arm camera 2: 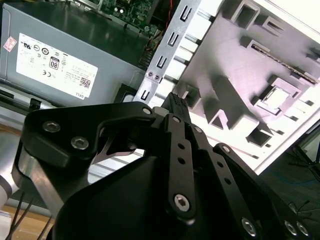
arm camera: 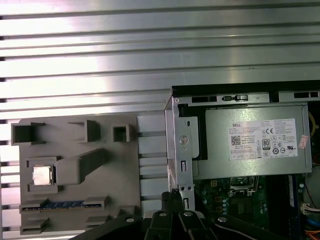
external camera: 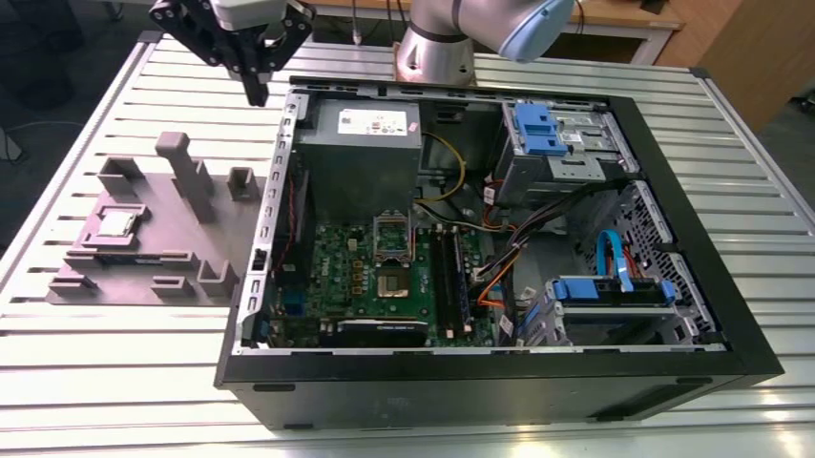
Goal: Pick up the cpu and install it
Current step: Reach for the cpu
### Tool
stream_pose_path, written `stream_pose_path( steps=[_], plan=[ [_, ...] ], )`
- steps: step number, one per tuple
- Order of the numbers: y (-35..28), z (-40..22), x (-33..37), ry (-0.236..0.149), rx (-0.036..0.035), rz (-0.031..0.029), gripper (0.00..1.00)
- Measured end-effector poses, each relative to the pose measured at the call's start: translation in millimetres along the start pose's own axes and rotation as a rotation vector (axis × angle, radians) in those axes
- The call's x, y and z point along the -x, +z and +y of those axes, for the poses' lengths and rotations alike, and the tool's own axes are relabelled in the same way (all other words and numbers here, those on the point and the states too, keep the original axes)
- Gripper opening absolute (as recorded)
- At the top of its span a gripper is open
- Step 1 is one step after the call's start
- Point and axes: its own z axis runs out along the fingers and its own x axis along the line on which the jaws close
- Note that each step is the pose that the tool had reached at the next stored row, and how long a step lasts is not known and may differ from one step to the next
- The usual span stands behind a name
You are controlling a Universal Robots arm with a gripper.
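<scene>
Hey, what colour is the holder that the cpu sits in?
Plain grey holder, with the silver cpu in it; best seen in the first wrist view.

1. A metal table of long silvery slats, with dark grooves between them, spans the exterior view.
2. Bright light glares in bands off the bare slats in the first wrist view.
3. Behind the table stands a wooden desk on a white frame.
4. A wooden panel rises at the exterior view's right.
5. Dark floor lies at the exterior view's left.

Robotics lab: slatted aluminium workbench
</scene>
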Motion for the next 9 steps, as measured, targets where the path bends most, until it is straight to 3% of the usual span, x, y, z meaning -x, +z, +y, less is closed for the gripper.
stream_pose_path(
  steps=[9],
  plan=[
    [0.0,-0.2,-2.6,0.0,0.0,0.0001,0.1]
  ],
)
